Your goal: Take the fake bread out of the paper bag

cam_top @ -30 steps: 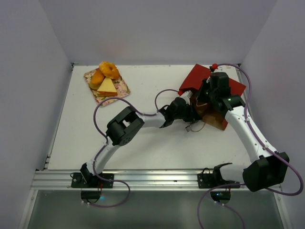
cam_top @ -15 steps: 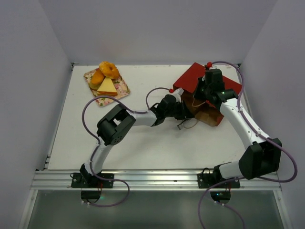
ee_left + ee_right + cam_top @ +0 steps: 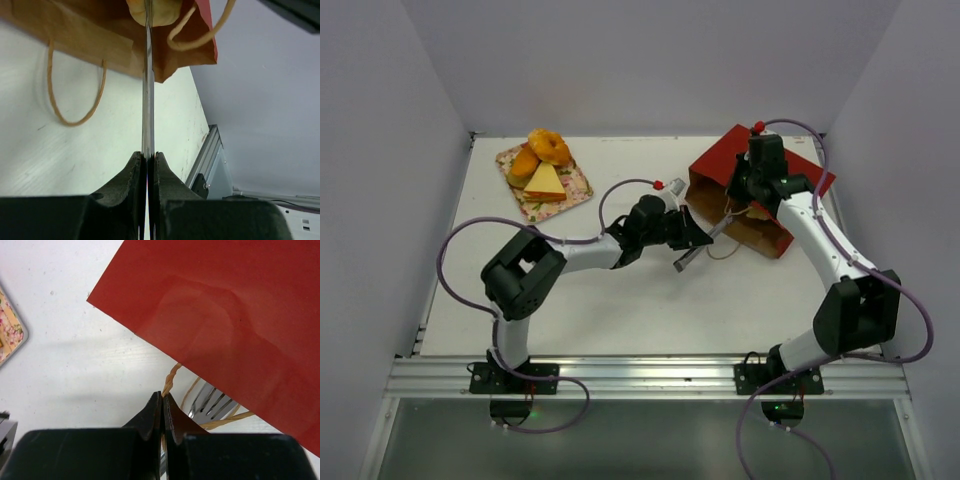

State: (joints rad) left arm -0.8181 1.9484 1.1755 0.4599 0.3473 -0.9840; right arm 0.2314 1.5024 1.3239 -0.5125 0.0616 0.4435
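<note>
Tan roll (image 3: pixel 152 12) sits just inside paper bag (image 3: pixel 195 35) mouth, dead ahead of left gripper (image 3: pixel 146 159), the nearer one, clamped on fork (image 3: pixel 148 100); fork's length runs toward roll. Right gripper (image 3: pixel 163 400) pinched on cord handle (image 3: pixel 171 376)

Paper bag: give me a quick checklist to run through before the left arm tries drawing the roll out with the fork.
1. Left fingers shut on the fork: ok.
2. Fork's far end reaches the tan roll at the bag mouth: not ok.
3. Roll actually speared or hooked: cannot tell.
4. Right fingers shut on a cord handle: ok.
5. Paper bag mouth facing the left arm, brown inside showing: ok.
6. Roll out of the bag: not ok.
</note>
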